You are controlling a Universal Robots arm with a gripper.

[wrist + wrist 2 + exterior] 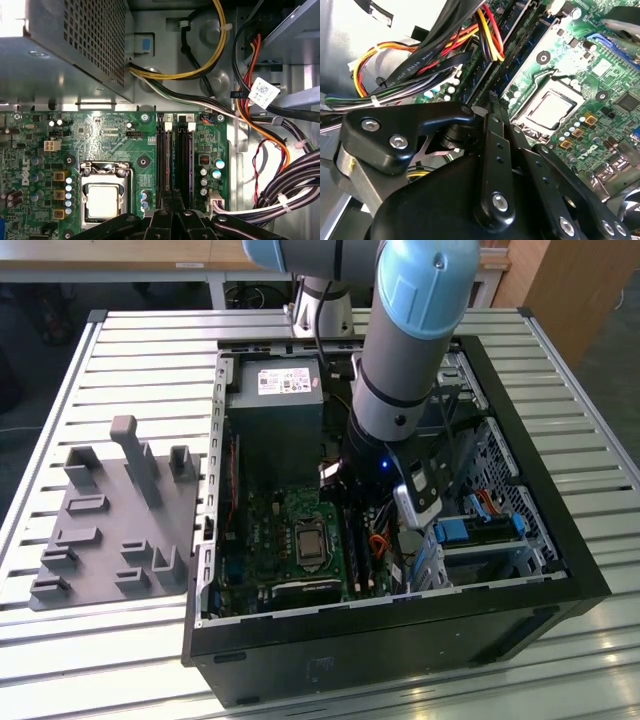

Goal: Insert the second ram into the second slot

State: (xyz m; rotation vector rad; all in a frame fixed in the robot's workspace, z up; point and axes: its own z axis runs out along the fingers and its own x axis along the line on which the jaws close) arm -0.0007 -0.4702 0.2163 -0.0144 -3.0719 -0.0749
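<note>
Two memory slots [174,160], end effector [172,200] above, cable bundle [295,185] beside.

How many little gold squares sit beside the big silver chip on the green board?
3 gold squares, in a line along one side of the silver chip in the first wrist view: one end, middle, other end. More could hide under the gripper.

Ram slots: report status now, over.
Gripper shut, tips down at the slots. Ram: cannot tell if seated. Cables lie beside the slots, not across them.
</note>
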